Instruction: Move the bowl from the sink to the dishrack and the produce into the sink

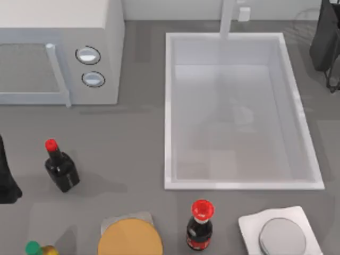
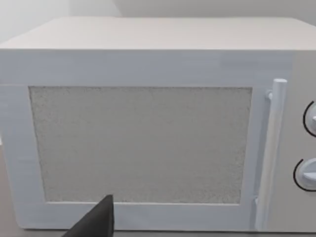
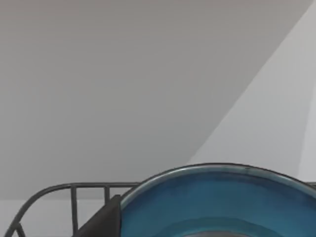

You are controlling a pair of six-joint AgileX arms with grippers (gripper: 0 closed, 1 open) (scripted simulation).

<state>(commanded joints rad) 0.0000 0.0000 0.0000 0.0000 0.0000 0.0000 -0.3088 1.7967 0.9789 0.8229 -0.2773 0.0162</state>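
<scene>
Glossy blue round bowl (image 3: 217,205) against thin dark wire dishrack (image 3: 74,190); right gripper's (image 1: 326,37) grip state untellable.

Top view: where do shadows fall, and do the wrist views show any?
Top view: soft shadows lie beside both bottles and inside the sink. Left wrist view: the microwave is evenly lit. Right wrist view: a light wedge crosses the wall behind the bowl.
</scene>
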